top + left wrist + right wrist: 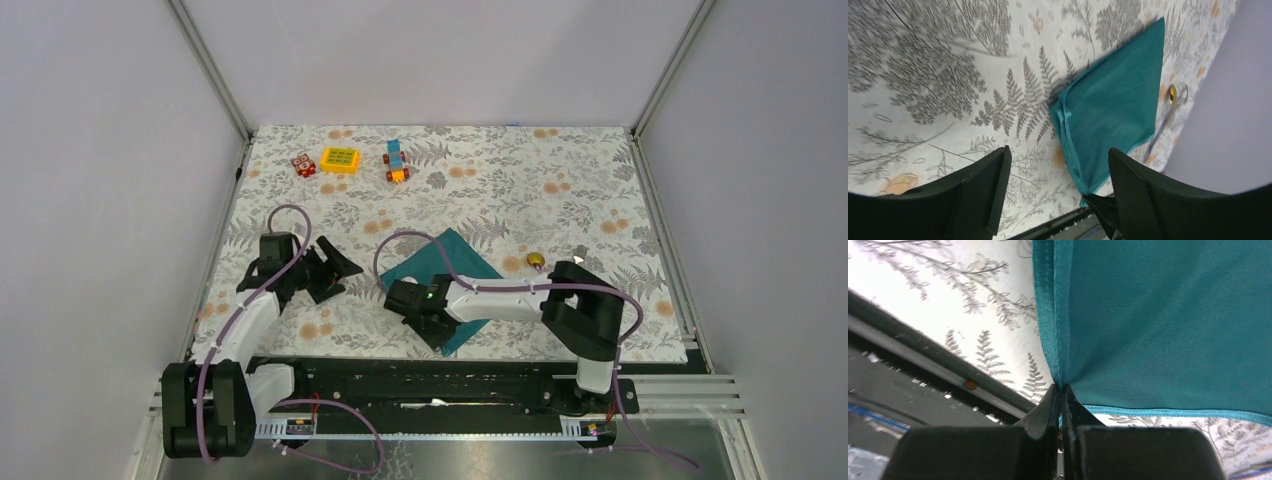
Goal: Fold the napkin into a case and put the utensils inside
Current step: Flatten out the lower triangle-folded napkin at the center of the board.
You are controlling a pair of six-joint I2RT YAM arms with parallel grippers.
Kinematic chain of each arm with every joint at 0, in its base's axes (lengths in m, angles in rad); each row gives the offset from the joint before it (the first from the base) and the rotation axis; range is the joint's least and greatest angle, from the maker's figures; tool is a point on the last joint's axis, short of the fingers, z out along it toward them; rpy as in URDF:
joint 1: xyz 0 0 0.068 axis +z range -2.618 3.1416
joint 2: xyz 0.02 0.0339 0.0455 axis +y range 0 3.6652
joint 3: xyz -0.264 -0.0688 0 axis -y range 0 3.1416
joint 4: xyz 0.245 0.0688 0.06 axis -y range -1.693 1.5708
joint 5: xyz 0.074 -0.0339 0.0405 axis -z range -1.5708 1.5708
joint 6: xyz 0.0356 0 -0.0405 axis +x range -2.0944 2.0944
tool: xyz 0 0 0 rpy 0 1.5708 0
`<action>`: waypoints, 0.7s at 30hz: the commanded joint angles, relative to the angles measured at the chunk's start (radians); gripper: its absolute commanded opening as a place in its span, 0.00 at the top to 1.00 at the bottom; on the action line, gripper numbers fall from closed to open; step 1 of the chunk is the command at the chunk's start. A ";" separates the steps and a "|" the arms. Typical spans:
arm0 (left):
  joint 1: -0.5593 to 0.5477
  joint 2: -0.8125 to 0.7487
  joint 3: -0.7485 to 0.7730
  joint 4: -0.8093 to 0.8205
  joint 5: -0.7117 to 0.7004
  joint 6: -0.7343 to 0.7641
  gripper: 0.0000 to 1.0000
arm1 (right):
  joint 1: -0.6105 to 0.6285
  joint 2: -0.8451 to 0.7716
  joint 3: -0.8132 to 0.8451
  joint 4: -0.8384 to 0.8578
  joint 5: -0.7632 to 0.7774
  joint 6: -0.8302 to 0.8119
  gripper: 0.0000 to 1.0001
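From above, the napkin (455, 262) lies in the middle, with the right gripper (438, 330) at its near corner and the left gripper (340, 275) off to the left, apart from it. The utensils (536, 261) sit just beside the cloth's right edge; only the golden head is plain here.

Left wrist: its jaws stand wide, holding nothing.

Right wrist: its jaws are pinched tight on the napkin's corner, seemingly on both layers. So thin a bite may slip on lifting, or the swinging cloth may sweep the utensils away.

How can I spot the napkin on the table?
Look at the middle of the ferny tablecloth. The napkin is the big flat teal cloth there, one corner pinched by the right pincer. Nothing else is teal or nearly as big.
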 commanded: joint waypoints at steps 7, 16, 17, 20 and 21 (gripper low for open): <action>-0.095 0.031 -0.197 0.367 0.152 -0.233 0.18 | -0.102 -0.210 -0.158 0.217 -0.259 0.009 1.00; -0.200 0.135 -0.282 0.652 0.109 -0.402 0.17 | -0.230 -0.302 -0.277 0.327 -0.421 0.021 1.00; -0.210 0.157 -0.285 0.671 0.103 -0.411 0.17 | -0.241 -0.312 -0.287 0.338 -0.435 0.025 1.00; -0.224 0.226 -0.294 0.744 0.093 -0.439 0.20 | -0.265 -0.333 -0.312 0.360 -0.469 0.033 1.00; -0.226 0.245 -0.293 0.754 0.087 -0.442 0.21 | -0.270 -0.341 -0.316 0.365 -0.474 0.035 1.00</action>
